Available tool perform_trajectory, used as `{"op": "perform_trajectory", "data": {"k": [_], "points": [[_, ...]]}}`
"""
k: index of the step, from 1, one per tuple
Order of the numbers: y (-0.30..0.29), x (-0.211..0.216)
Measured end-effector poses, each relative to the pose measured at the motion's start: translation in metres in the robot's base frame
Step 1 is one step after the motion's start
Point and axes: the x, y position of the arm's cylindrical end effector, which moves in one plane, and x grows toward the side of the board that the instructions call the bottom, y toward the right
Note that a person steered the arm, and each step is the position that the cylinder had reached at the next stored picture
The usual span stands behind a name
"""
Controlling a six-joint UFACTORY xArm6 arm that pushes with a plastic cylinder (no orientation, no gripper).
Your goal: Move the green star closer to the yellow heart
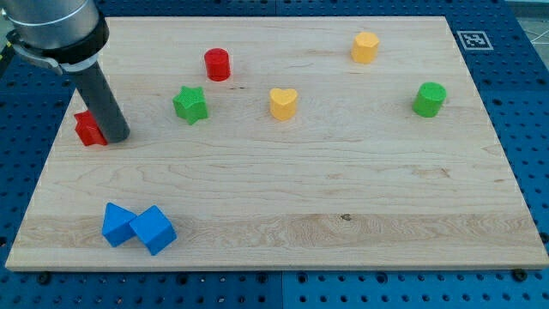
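Note:
The green star (190,105) lies on the wooden board (283,189) left of centre, near the view's top. The yellow heart (283,103) lies to its right, about a hundred pixels away, at the same height. My tip (117,136) rests on the board to the left of the green star and a little below it, touching or just beside a red block (88,129) on its left. The rod rises from the tip toward the view's upper left.
A red cylinder (217,64) stands above and right of the green star. A yellow hexagonal block (364,46) and a green cylinder (429,99) are at the upper right. Two blue blocks (137,227) touch at the lower left.

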Motion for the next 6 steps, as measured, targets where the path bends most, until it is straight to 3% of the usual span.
{"op": "perform_trajectory", "data": {"k": [2, 4, 5, 6], "points": [[0.026, -0.008], [0.032, -0.048], [0.070, -0.050], [0.126, -0.017]]}}
